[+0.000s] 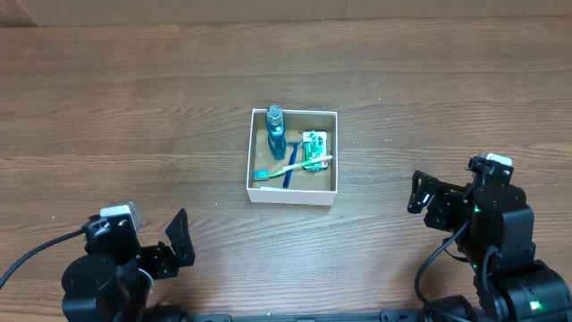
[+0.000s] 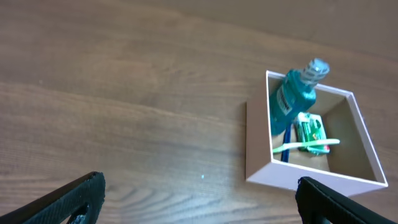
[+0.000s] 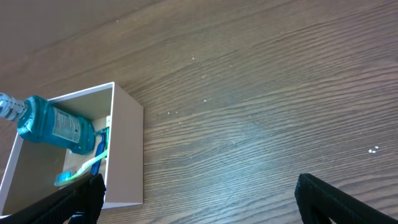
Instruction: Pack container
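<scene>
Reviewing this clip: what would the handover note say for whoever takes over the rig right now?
Left pincer: open, empty, clear of the container.
Right pincer: open, empty, also clear of it.
Container: mid-table, holding a blue mouthwash bottle, a toothbrush lying diagonally and a green packet.
Done: those three are inside.
Left: probably little. No loose items show on the wooden table. The bottle's neck leans above the rim, so it may need settling.
</scene>
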